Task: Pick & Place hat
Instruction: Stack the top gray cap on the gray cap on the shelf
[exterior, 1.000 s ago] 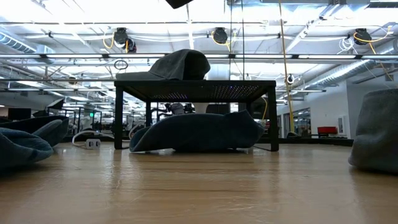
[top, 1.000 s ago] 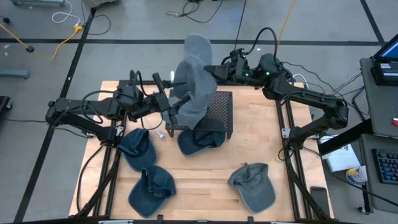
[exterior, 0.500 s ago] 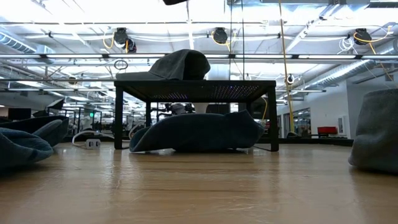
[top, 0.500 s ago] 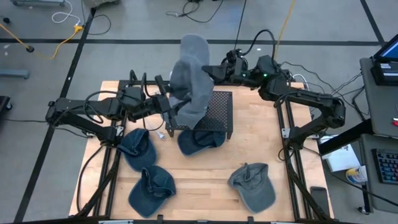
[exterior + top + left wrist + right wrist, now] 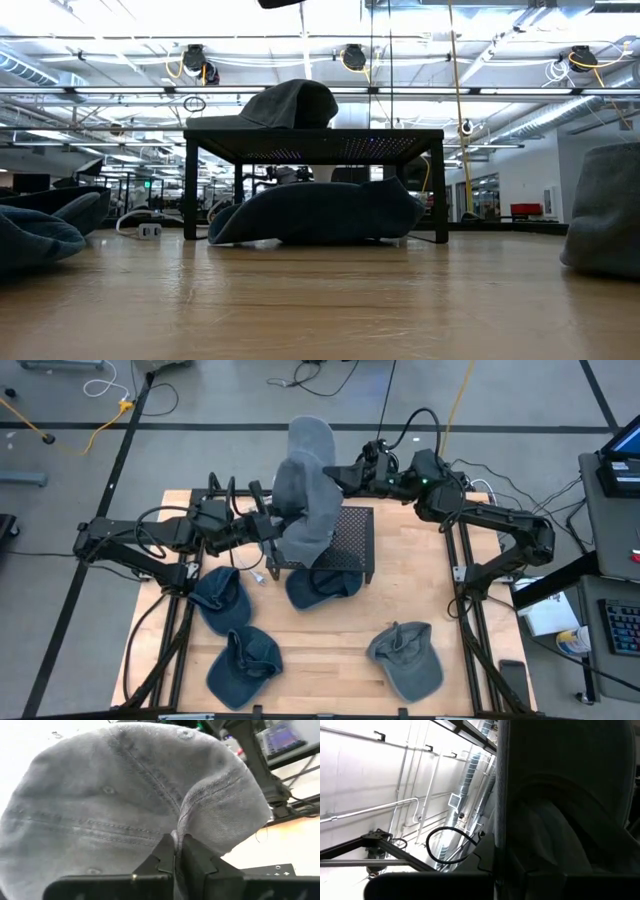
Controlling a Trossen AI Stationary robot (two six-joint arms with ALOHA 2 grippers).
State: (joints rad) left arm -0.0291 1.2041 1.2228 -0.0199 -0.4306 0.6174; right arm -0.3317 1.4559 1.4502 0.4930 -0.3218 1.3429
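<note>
A light grey hat (image 5: pixel 305 490) hangs high in the air between my two grippers, over the left part of the black perforated stand (image 5: pixel 352 540). My left gripper (image 5: pixel 272 532) is shut on its left side, and my right gripper (image 5: pixel 335 473) is shut on its far right side. In the low view a dark grey hat (image 5: pixel 290 105) rests on the stand's top (image 5: pixel 315 132), and a blue hat (image 5: pixel 315 212) lies on the table under the stand. My left gripper pinches a fold in the hat's grey cloth (image 5: pixel 181 827) between its two fingers, coming level from the table's left. The hat stands up above the fingers, clear of the table. My right gripper holds the hat's edge (image 5: pixel 501 795), slanting up from the table's right; the hat's hollow inside faces it.
Two blue hats (image 5: pixel 220 600) (image 5: pixel 245 660) lie on the table's left half. Another grey hat (image 5: pixel 405 660) lies near the front right. A small white plug (image 5: pixel 148 230) lies just left of the stand's left leg.
My left gripper has shut, taking hold of the grey hat's left side. The hat has stayed aloft in my right gripper.
</note>
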